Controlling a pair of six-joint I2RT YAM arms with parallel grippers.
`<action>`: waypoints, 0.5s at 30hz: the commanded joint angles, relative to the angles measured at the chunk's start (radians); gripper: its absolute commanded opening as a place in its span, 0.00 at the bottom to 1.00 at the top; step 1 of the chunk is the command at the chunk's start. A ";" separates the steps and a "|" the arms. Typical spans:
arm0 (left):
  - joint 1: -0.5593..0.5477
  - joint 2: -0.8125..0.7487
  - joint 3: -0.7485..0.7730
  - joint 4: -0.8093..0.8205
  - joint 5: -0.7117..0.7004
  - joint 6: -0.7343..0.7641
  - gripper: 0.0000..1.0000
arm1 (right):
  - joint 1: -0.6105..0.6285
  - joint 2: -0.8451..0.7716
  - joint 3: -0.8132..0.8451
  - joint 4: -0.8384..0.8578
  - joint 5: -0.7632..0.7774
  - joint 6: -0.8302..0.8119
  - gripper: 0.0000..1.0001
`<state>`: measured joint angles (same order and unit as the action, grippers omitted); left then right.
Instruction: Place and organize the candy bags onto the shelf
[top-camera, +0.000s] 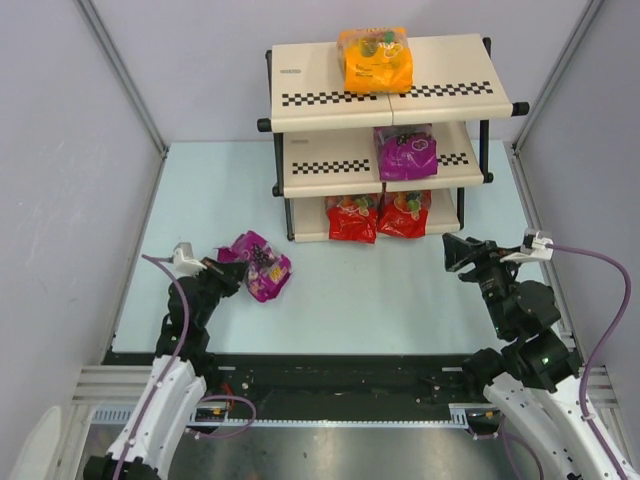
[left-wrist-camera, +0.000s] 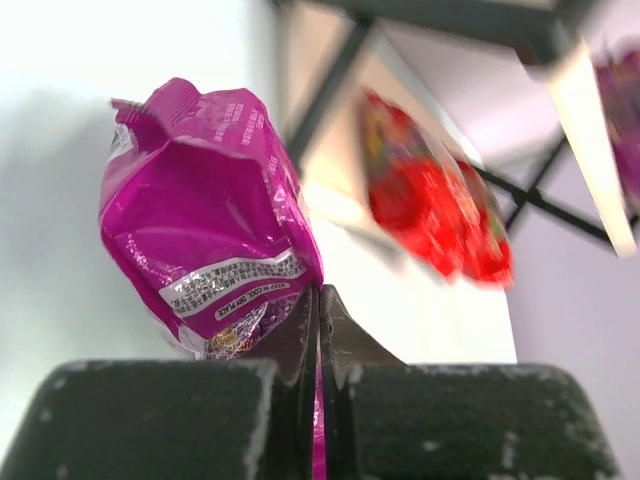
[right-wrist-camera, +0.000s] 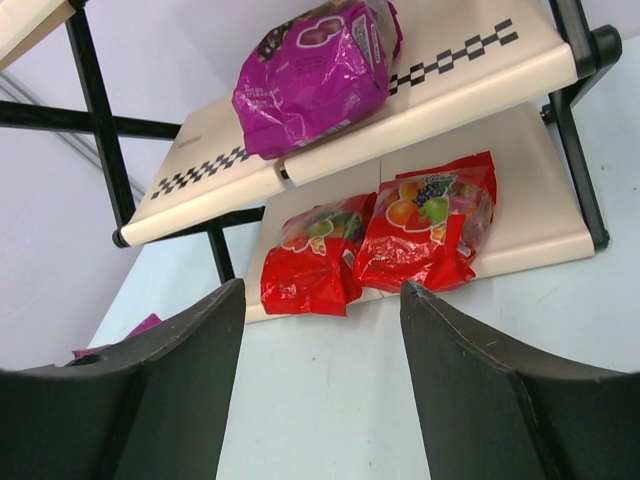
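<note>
The shelf (top-camera: 310, 125) stands at the back of the table. An orange candy bag (top-camera: 375, 60) lies on its top board, a purple bag (top-camera: 405, 152) on the middle board, and two red bags (top-camera: 353, 218) (top-camera: 404, 213) side by side on the bottom board. A second purple bag (top-camera: 257, 265) (left-wrist-camera: 205, 210) sits on the table left of the shelf, and my left gripper (top-camera: 232, 272) (left-wrist-camera: 319, 300) is shut on its edge. My right gripper (top-camera: 452, 250) (right-wrist-camera: 322, 290) stands open in front of the shelf's right end, nothing between its fingers, facing the red bags (right-wrist-camera: 380, 245).
Grey walls close in the table on the left, back and right. The shelf's black frame posts (top-camera: 282, 190) stand at its corners. The light blue tabletop (top-camera: 380, 300) stretches between the two arms.
</note>
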<state>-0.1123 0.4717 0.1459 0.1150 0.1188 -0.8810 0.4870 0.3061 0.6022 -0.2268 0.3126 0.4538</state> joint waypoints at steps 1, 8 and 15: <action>-0.047 -0.067 -0.020 -0.058 0.189 0.022 0.00 | 0.001 -0.030 0.018 -0.037 -0.052 0.020 0.67; -0.312 0.036 -0.040 0.047 0.161 0.013 0.00 | 0.001 -0.050 0.038 -0.143 -0.089 0.022 0.67; -0.691 0.159 -0.028 0.146 -0.096 -0.052 0.00 | 0.002 -0.047 0.036 -0.253 -0.154 0.055 0.66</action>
<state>-0.6388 0.5835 0.0940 0.1219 0.1570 -0.8791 0.4870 0.2668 0.6064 -0.4007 0.2180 0.4808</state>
